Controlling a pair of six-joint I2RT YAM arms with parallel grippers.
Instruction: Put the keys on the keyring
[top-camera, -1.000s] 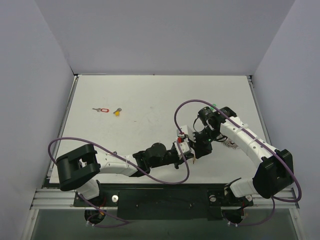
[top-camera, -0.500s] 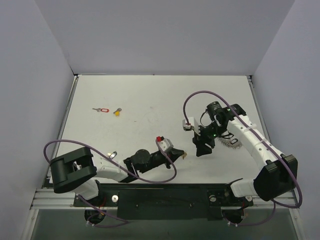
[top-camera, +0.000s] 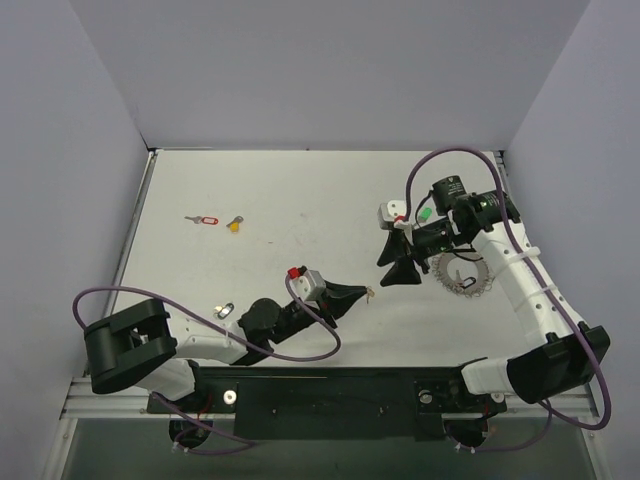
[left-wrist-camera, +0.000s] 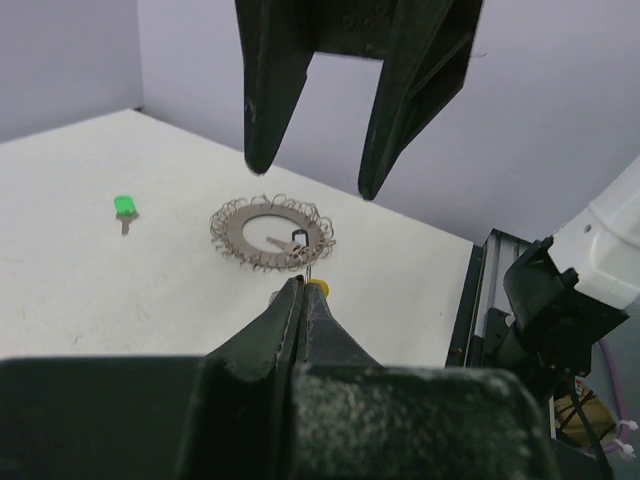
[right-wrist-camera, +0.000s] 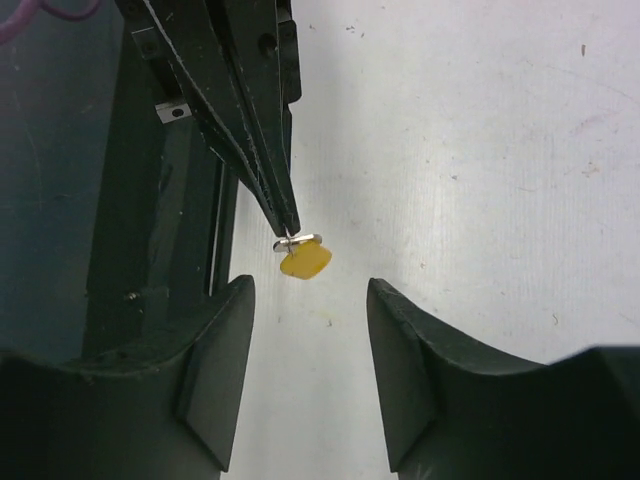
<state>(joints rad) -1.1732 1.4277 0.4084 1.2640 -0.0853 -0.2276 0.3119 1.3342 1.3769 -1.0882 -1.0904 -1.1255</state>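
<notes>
Two tools: left tool (left-wrist-camera: 303, 292) pinching yellow-headed key (right-wrist-camera: 303, 260) at tips; right tool (left-wrist-camera: 315, 178) spread wide, above surface (top-camera: 300, 200) near keyring (left-wrist-camera: 238, 228).

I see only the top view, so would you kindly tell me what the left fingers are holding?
Observer: The left fingers are shut on a yellow key.
Operator: Thank you; is any other key placed?
Observer: A black key lies inside the keyring loop; whether it is threaded, I cannot tell.
Operator: And the other arm?
Observer: The right fingers are open and empty, facing the yellow key.
</notes>
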